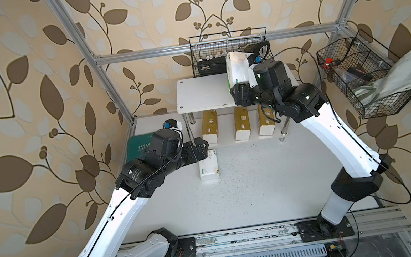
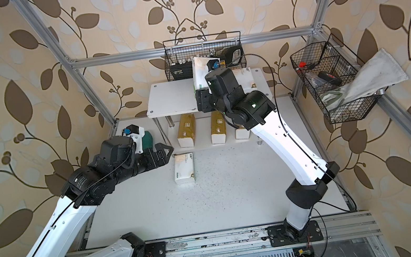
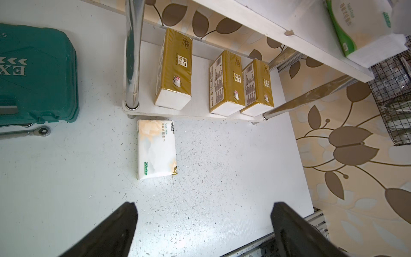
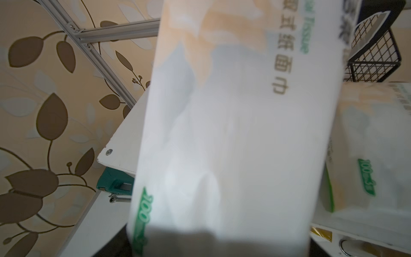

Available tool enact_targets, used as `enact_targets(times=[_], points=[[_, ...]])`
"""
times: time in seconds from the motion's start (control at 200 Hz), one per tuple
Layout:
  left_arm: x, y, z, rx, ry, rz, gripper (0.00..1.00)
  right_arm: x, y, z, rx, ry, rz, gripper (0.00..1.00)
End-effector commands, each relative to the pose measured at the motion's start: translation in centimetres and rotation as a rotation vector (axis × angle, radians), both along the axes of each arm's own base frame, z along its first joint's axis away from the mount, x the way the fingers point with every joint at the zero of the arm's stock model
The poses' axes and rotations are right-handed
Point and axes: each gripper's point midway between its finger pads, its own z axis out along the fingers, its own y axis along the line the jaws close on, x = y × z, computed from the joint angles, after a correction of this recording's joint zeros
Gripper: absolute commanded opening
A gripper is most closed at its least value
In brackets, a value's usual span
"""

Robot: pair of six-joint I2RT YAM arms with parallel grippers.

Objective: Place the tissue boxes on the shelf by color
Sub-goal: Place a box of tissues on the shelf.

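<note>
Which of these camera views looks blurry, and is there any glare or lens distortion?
Right wrist view: the white tissue pack fills the picture, close and blurred. Left wrist view: sharp on the gold packs, glare on the chrome leg. Both top views: wide-angle, frame posts splay outward.

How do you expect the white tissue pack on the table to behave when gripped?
Probably squashy: the white tissue pack has soft, rounded edges. Likely slippery, given its smooth wrapper. Lying flat, it should slide rather than tip.

Green tool case [image 3: 37,75] lies beside a wrench [image 3: 26,133].
</note>
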Motion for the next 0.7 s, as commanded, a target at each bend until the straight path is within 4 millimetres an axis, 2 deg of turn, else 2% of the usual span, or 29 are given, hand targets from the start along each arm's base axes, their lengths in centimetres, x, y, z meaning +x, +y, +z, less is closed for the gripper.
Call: enact_targets(times=[0.0, 0.25, 0.695], points=[[0.0, -0.2, 1.5, -0.007, -0.045, -0.022, 0.99, 0.8, 0.5, -0.2, -0.013, 0.011, 0.032, 0.73], [0.0, -0.6, 1.3, -0.016, -0.036, -0.032, 0.99, 3.3, -0.3, -2.9, -0.048, 0.073, -0.001, 0.73], [0.0, -0.7, 1.1, -0.025, -0.032, -0.036, 0.99, 4.4, -0.6, -5.2, -0.071, 0.123, -0.009, 0.76]])
